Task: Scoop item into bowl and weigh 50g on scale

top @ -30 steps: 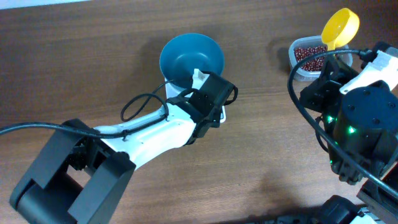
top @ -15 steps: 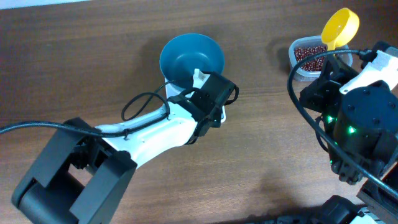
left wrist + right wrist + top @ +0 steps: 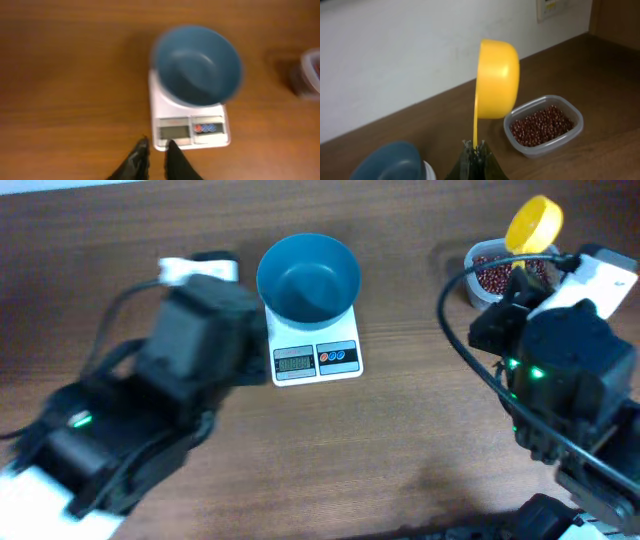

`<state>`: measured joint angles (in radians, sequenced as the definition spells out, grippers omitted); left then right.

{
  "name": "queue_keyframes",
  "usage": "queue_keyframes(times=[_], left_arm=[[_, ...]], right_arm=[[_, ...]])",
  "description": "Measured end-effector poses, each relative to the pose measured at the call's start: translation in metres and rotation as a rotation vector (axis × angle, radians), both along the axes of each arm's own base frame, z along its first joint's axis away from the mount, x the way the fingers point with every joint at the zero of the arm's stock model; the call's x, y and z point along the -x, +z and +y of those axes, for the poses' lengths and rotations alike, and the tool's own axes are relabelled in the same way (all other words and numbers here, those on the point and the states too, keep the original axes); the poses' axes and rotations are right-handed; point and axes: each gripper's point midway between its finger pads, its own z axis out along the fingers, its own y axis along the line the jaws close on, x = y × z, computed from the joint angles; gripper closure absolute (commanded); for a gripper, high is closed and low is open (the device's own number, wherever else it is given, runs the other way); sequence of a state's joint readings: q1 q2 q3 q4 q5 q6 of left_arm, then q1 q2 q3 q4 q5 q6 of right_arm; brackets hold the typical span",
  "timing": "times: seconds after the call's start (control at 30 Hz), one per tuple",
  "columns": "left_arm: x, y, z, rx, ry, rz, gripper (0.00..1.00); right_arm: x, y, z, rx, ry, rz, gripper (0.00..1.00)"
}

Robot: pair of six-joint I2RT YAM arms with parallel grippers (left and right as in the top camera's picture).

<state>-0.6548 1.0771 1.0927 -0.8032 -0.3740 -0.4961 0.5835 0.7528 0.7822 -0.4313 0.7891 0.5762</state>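
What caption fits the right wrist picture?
The right gripper holds a yellow scoop upright near the tub of beans.

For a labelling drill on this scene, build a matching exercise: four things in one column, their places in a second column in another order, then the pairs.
1. bowl
2. beans
3. yellow scoop
4. scale

A. in the clear tub
B. gripped by the right end effector
C. on the scale, nothing in it
D. beneath the bowl

Pairs: 1-C, 2-A, 3-B, 4-D
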Motion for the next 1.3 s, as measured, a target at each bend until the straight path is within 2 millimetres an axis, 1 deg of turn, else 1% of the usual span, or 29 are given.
queue_keyframes(times=[0.07,0.1,0.13,0.17,0.2,0.27,0.3,0.33,0.37,0.43,0.53,0.6,0.63,0.87,0.93,1.0,1.07,1.17,1.3], left_arm=[[0.003,0.005,0.035,-0.024,0.096,-0.001,0.01],[0.003,0.005,0.047,-0.032,0.134,0.0,0.01],[0.004,0.003,0.05,-0.04,0.14,0.008,0.01],[0.006,0.002,0.049,-0.04,0.133,0.019,0.01],[0.008,-0.001,0.043,-0.027,0.094,0.037,0.01],[0.014,-0.006,0.027,-0.047,-0.053,0.071,0.01],[0.028,-0.015,0.013,-0.076,-0.211,0.127,0.01],[0.035,-0.019,0.008,-0.094,-0.286,0.15,0.01],[0.041,-0.023,0.006,-0.118,-0.346,0.171,0.01],[0.046,-0.027,0.001,-0.142,-0.423,0.183,0.01],[0.046,-0.034,-0.002,-0.162,-0.464,0.207,0.01],[0.046,-0.035,-0.002,-0.17,-0.472,0.211,0.01],[0.048,-0.036,-0.003,-0.168,-0.478,0.218,0.01],[0.048,-0.035,-0.006,-0.158,-0.49,0.215,0.01],[0.048,-0.035,-0.006,-0.155,-0.492,0.216,0.01],[0.048,-0.036,-0.006,-0.155,-0.492,0.216,0.01],[0.048,-0.035,-0.007,-0.155,-0.492,0.214,0.01],[0.044,-0.032,-0.009,-0.148,-0.492,0.192,0.01],[0.041,-0.031,-0.01,-0.145,-0.491,0.183,0.01]], right_arm=[[-0.011,-0.008,0.007,0.014,0.001,0.02,0.96],[-0.02,-0.009,0.013,0.007,0.003,0.012,0.96],[-0.024,-0.01,0.016,0.004,0.004,0.009,0.96],[-0.026,-0.009,0.018,0.001,0.004,0.004,0.96],[-0.027,-0.008,0.019,-0.004,0.004,-0.004,0.96],[-0.029,-0.007,0.019,-0.009,0.001,-0.011,0.96],[-0.031,-0.006,0.017,-0.015,-0.003,-0.015,0.96],[-0.033,-0.007,0.013,-0.026,-0.007,-0.013,0.96],[-0.037,-0.009,0.002,-0.041,-0.02,-0.003,0.96],[-0.043,-0.012,-0.005,-0.071,-0.012,0.006,0.96],[-0.049,-0.015,-0.004,-0.127,0.055,0.023,0.96],[-0.05,-0.017,0.003,-0.15,0.104,0.033,0.96],[-0.05,-0.018,0.012,-0.17,0.155,0.043,0.96],[-0.04,-0.017,0.02,-0.192,0.218,0.059,0.96],[-0.038,-0.018,0.027,-0.205,0.257,0.068,0.96],[-0.034,-0.023,0.037,-0.222,0.311,0.099,0.96],[-0.027,-0.037,0.043,-0.229,0.346,0.166,0.96],[-0.023,-0.043,0.046,-0.234,0.364,0.195,0.96],[-0.023,-0.043,0.048,-0.239,0.374,0.197,0.96]])
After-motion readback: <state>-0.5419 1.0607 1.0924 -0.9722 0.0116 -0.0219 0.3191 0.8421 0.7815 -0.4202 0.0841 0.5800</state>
